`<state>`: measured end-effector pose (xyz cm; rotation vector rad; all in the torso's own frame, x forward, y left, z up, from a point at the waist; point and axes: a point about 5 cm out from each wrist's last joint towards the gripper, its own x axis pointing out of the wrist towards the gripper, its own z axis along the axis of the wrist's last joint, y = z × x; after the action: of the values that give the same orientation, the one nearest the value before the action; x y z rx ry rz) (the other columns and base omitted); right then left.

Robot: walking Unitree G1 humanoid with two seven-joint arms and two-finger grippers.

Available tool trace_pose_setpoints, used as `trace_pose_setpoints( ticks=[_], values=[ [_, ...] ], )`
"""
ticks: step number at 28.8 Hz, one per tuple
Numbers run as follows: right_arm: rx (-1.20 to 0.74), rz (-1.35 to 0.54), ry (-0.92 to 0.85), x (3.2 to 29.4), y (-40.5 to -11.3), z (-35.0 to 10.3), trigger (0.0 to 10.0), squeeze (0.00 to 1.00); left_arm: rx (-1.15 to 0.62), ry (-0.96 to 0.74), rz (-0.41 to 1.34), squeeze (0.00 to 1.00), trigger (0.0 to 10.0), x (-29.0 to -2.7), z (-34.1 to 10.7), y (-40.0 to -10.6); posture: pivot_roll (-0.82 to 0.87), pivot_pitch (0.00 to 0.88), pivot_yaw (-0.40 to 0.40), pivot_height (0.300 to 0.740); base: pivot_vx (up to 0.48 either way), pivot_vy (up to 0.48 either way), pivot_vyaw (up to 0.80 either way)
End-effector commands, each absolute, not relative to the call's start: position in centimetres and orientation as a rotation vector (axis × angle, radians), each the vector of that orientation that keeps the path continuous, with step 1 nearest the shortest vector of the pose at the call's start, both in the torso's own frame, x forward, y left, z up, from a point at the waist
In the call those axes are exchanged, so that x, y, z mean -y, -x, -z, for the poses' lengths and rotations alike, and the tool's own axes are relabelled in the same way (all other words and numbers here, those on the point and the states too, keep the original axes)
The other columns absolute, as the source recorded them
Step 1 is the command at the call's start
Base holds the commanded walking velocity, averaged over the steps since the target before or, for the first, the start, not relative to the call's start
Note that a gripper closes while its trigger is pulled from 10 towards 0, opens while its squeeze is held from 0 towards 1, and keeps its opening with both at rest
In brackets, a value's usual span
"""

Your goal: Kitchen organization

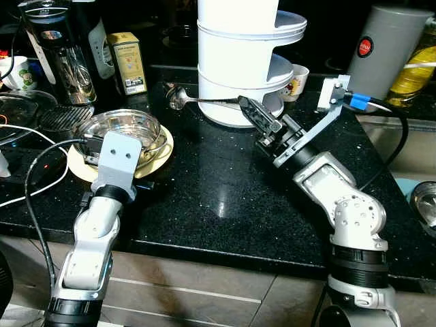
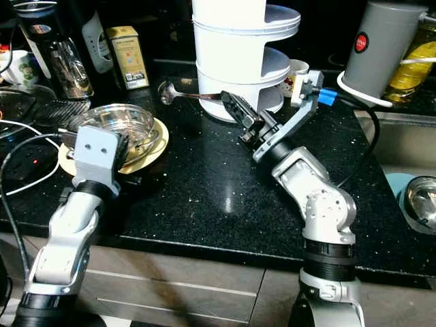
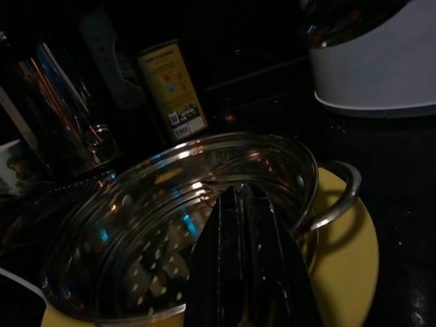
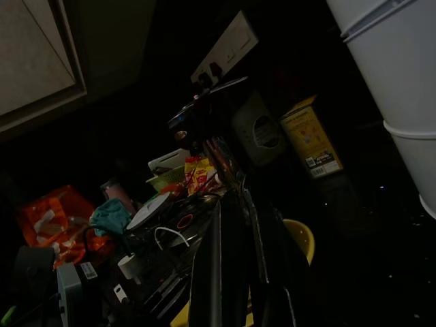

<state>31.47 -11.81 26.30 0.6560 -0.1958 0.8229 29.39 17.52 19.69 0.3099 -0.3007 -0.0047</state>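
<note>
Ladle (image 1: 204, 101): lying on the black counter (image 1: 218, 191), bowl end near the yellow tin (image 1: 128, 61), handle running across the front of the white tiered stand (image 1: 245, 61) toward our right gripper (image 1: 262, 119).
Right jaws: pressed together around the handle end as far as we can judge, though the contact itself is hard to make out.
Left jaws: our left gripper (image 3: 248, 266) has its fingers narrow, nearly touching, reaching into the steel strainer bowl (image 1: 122, 133), which sits on the yellow plate (image 1: 160, 160).
Risk, ladle: thin handle, so we think a pinch near the tip could let it swing or slip out.
Risk, stand: it's right beside the handle, so lifting could clip it.
Risk, bowl: it could slide off the plate if our left fingers drag the rim.
Risk, cables: white cords (image 1: 27, 184) lie close to our left arm, easy to snag.
</note>
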Motion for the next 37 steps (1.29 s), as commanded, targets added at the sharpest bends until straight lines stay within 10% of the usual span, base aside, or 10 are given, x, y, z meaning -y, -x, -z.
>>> trace_pose_setpoints(
  ticks=[1, 33, 37],
  values=[
    [0.199, -0.835, -0.645, 11.7, -31.2, -26.4, 10.0, 0.00, 0.266, -0.293, 0.008, 0.00, 0.0, -17.6, -18.9, -29.3, 0.02, 0.000, -0.030, 0.740, 0.000, 0.000, 0.00],
    [0.239, -0.715, -0.822, 14.5, -32.6, -26.6, 10.0, 0.00, 0.574, -0.394, -0.057, 0.00, 0.0, -15.9, -27.6, -28.4, 0.02, 0.000, -0.027, 0.740, 0.000, 0.000, -0.14],
    [0.239, -0.713, -0.820, 14.7, -32.6, -26.6, 10.0, 0.00, 0.578, -0.394, -0.052, 0.00, 1.4, -15.8, -27.7, -28.3, 0.02, 0.000, -0.027, 0.740, 0.000, 0.000, -0.76]
  ],
)
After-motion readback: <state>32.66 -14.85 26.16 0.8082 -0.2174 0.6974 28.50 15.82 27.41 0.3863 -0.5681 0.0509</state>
